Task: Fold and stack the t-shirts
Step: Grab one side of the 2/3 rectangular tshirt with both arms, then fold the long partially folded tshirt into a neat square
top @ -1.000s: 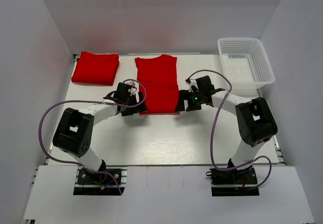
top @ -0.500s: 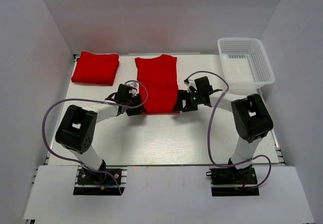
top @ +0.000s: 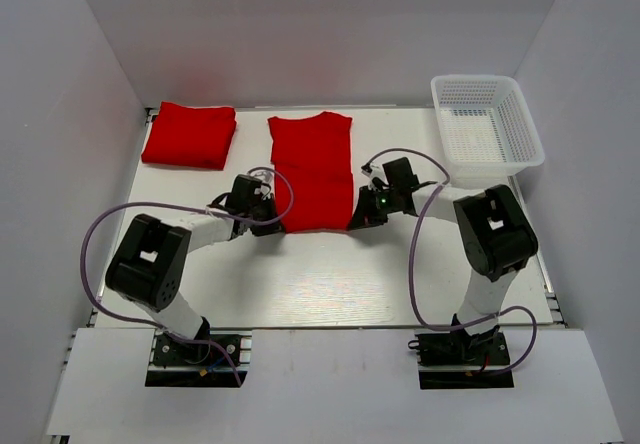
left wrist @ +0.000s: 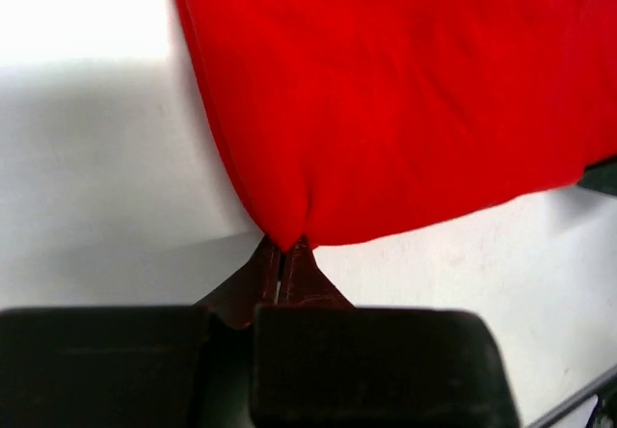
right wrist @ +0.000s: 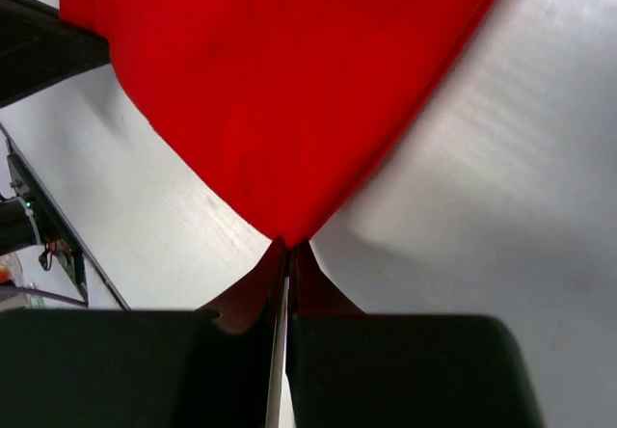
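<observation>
Right, the long t-shirt (top: 312, 169) lies flat around the middle of the table (top: 330, 274), folded lengthwise into a narrow strip, with the collar end toward the far wall and the hem toward the arms. The left gripper (left wrist: 283, 253) is clenched on its near-left corner: jaws pressed together, red cloth bunched to a point right at the tips. The right gripper (right wrist: 287, 251) does the same on the near-right corner, jaws tight with fabric pinched between them. Both corners look slightly raised off the surface, but that's hard to confirm from these angles. Both arms reach in low from either side, wrists angled inward toward the hem. The folded t-shirt (top: 190, 134) sits as a compact rectangle at the far-left corner, well apart from the long one. A white mesh basket (top: 478, 80) stands at the far-right corner, away from both shirts.
</observation>
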### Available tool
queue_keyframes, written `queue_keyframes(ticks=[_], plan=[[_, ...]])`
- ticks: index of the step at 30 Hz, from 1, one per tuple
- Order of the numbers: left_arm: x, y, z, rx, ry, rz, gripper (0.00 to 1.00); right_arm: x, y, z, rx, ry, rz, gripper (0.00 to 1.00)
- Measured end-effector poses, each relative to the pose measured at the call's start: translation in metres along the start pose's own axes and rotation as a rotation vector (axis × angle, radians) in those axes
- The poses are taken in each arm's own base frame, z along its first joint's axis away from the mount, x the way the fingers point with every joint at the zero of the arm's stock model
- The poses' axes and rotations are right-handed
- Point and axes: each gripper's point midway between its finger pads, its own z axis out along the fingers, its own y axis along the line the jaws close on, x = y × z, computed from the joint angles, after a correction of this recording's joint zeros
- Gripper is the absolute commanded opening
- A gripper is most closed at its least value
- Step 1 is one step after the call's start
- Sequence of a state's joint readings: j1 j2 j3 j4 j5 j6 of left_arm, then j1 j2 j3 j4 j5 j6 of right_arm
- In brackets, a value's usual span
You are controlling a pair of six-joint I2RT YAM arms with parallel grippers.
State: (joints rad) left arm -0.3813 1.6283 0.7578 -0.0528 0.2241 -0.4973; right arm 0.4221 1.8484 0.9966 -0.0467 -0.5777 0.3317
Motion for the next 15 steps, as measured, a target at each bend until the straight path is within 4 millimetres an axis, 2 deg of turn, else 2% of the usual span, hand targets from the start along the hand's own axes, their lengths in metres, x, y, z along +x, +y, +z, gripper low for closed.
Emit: queue_keyframes(ticks=[5,9,11,15], plan=[[0.022,-0.015,-0.029,0.041,0.023,0.023,0.00,0.024,0.013,-0.023,-0.008,-0.011,-0.016,0.00],[0.041,-0.037,-0.065,0.121,0.034,0.039,0.00,0.062,0.030,-0.055,-0.015,-0.016,-0.038,0.00],[0.050,-0.047,-0.082,0.156,0.055,0.041,0.00,0.073,0.039,-0.068,-0.019,-0.018,-0.055,0.00],[0.059,-0.064,-0.116,0.208,0.063,0.048,0.00,0.079,0.061,-0.094,-0.039,-0.049,-0.119,0.00]])
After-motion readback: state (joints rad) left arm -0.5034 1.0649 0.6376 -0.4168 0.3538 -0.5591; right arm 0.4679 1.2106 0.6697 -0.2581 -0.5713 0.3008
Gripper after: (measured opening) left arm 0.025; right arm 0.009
